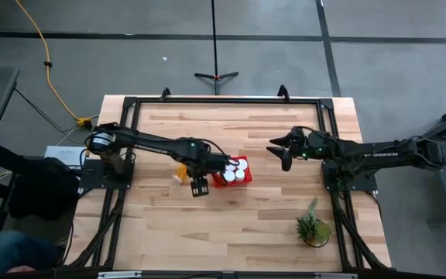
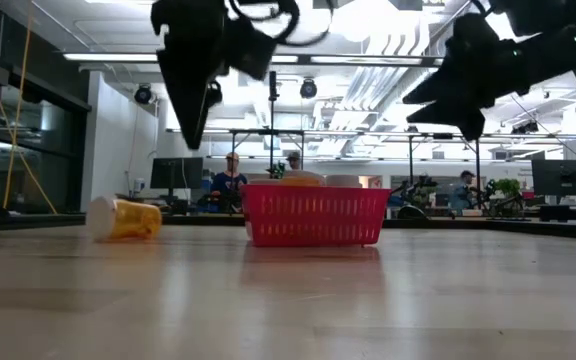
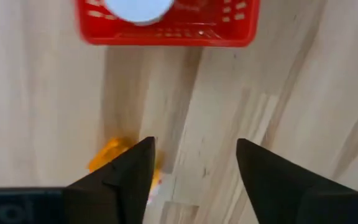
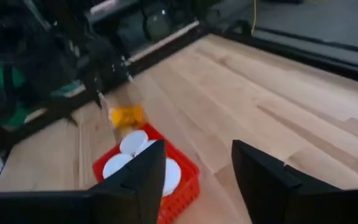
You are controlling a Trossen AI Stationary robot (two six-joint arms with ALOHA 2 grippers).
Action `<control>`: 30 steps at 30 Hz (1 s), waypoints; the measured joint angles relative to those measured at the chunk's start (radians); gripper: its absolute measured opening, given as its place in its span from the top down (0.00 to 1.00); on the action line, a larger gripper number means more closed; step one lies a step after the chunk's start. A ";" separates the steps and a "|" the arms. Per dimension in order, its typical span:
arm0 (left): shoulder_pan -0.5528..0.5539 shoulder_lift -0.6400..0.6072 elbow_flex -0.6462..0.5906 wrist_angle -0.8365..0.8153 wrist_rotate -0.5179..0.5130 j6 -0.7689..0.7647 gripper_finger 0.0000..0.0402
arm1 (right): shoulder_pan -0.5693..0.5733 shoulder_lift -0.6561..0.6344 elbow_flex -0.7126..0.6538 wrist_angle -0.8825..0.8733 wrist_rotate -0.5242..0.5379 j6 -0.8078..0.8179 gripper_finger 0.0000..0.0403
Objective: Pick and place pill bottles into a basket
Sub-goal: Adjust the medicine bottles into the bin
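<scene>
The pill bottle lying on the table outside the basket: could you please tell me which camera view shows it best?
The low view: the pill bottle lies on its side, unobstructed. The right wrist view shows it blurred beyond the basket; in the left wrist and high views the left gripper partly hides it.

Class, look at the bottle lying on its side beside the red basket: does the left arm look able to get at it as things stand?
Probably yes. The left hand hangs open above the table close to the pill bottle, which lies alone on bare wood beside the basket, with nothing between them.
</scene>
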 joint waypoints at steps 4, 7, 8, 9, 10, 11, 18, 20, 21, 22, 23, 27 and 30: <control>-0.003 -0.083 0.000 -0.016 -0.097 -0.060 0.48 | 0.026 0.042 0.060 -0.043 -0.030 -0.026 0.66; 0.004 -0.157 0.000 0.010 -0.140 -0.088 0.59 | 0.063 0.114 0.153 -0.074 -0.040 -0.110 0.78; 0.004 -0.179 0.000 0.025 -0.149 -0.096 0.64 | 0.073 0.141 0.188 -0.085 -0.039 -0.141 0.82; 0.004 -0.203 0.000 0.036 -0.150 -0.102 0.68 | 0.080 0.168 0.223 -0.106 -0.039 -0.167 0.86; 0.004 -0.221 0.000 0.044 -0.158 -0.108 0.72 | 0.083 0.197 0.256 -0.128 -0.042 -0.184 0.91; 0.004 -0.240 0.000 0.061 -0.165 -0.113 0.77 | 0.084 0.228 0.288 -0.151 -0.047 -0.193 0.95; 0.004 -0.339 0.000 0.154 -0.214 -0.098 0.93 | 0.109 0.445 0.473 -0.236 -0.156 -0.224 0.95; 0.004 -0.357 0.000 0.155 -0.238 -0.098 0.89 | 0.132 0.510 0.527 -0.248 -0.169 -0.255 0.98; 0.004 -0.366 0.001 0.152 -0.244 -0.098 0.87 | 0.142 0.540 0.557 -0.254 -0.171 -0.273 0.99; 0.004 -0.373 0.001 0.145 -0.253 -0.097 0.86 | 0.152 0.570 0.585 -0.258 -0.175 -0.283 0.99; 0.004 -0.378 0.001 0.138 -0.257 -0.097 0.86 | 0.160 0.601 0.616 -0.264 -0.176 -0.291 0.99; 0.004 -0.401 0.001 0.144 -0.262 -0.090 0.93 | 0.177 0.716 0.725 -0.341 -0.177 -0.315 0.99; 0.004 -0.416 0.000 0.144 -0.282 -0.083 0.94 | 0.191 0.799 0.790 -0.408 -0.189 -0.344 0.99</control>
